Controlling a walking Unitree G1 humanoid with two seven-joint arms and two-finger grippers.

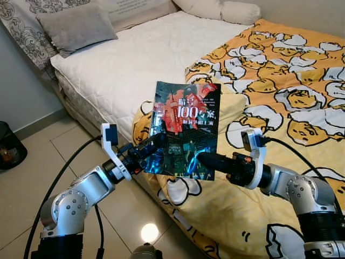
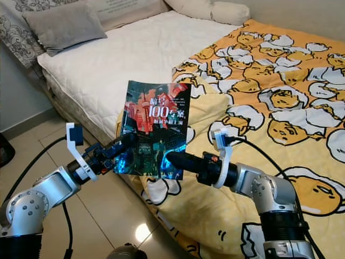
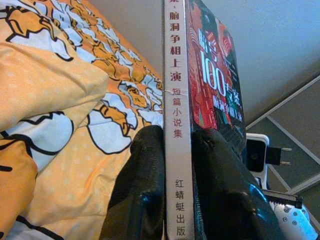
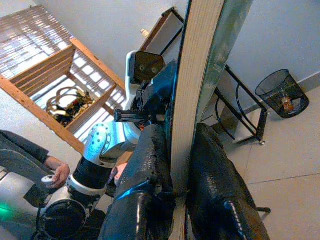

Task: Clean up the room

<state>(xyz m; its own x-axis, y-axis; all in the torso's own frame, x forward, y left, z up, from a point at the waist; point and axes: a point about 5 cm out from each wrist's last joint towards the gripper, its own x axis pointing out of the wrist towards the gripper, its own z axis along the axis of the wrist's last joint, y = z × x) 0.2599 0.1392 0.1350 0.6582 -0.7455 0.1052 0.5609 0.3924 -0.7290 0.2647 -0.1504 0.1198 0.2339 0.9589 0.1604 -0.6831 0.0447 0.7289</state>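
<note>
Holding a book [image 1: 185,129] upright above the bed's [image 1: 135,65] edge, left tool [image 1: 152,147] clamped on its spine, right tool [image 1: 206,160] pinching its page edge, lower cover hidden behind fingers, wire bin [image 4: 280,92] by the wall, contents unclear, grey pillow [image 1: 75,27] at the bedhead.

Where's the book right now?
The book is held upright in mid-air, centre of the head views, pinched between the left gripper and right gripper, above the near edge of the yellow blanket.

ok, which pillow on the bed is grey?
The flat grey pillow at the bare mattress's head corner; the two pillows further along the headboard are cream.
</note>
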